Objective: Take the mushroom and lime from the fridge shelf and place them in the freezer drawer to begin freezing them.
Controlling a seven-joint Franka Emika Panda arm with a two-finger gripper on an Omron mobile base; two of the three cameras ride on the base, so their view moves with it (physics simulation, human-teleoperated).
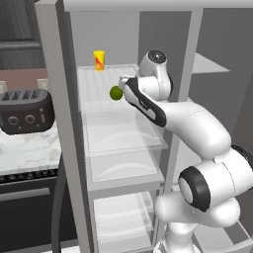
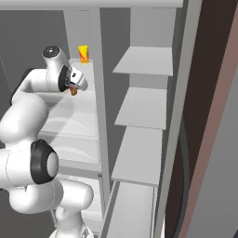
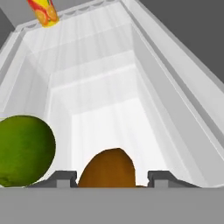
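Left base view: the lime (image 1: 116, 93) lies on the fridge shelf (image 1: 99, 106), near its front edge, just beside the arm's wrist; a yellow cup (image 1: 99, 60) stands at the shelf's back edge. Right base view: the mushroom (image 2: 73, 91) shows beneath the gripper (image 2: 74, 89). Hand view: the mushroom (image 3: 107, 169) sits between the partly parted fingertips (image 3: 62, 178); actual contact cannot be confirmed. The lime (image 3: 24, 151) lies immediately alongside.

Yellow cup (image 1: 99, 60) upright; black toaster (image 1: 25, 111) on counter (image 1: 29, 150).

White arm reaching forward, gripper (image 3: 113, 180) jaws partly apart
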